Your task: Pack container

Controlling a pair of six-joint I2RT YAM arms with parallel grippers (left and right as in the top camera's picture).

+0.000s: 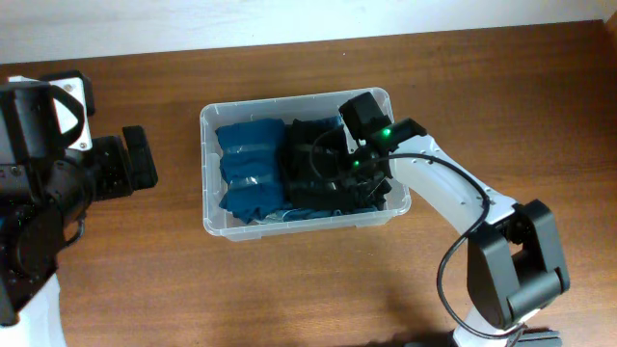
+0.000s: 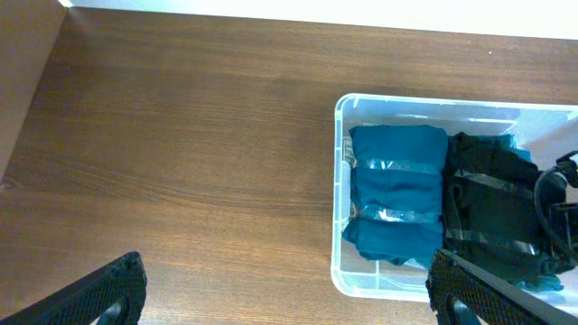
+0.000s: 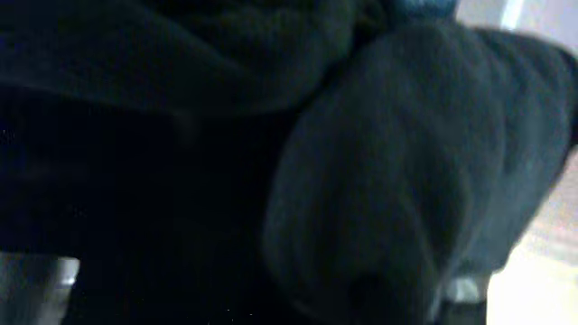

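The clear plastic container (image 1: 205, 173) stands mid-table, with its rim (image 2: 339, 181) also showing in the left wrist view. Inside lie a folded blue cloth (image 1: 251, 169) (image 2: 397, 199) on the left and a black cloth (image 1: 313, 169) (image 2: 492, 212) on the right. My right gripper (image 1: 337, 173) reaches down into the container and is pressed into the black cloth. Dark fabric (image 3: 181, 135) fills its wrist view and hides the jaws. My left gripper (image 2: 287, 271) hangs wide open over bare table left of the container, holding nothing.
The brown wooden table (image 1: 289, 289) surrounds the container. A pale wall edge (image 1: 289, 19) runs along the back. The left arm's body (image 1: 48, 173) sits at the table's left side, and the right arm's base (image 1: 511, 280) at the front right.
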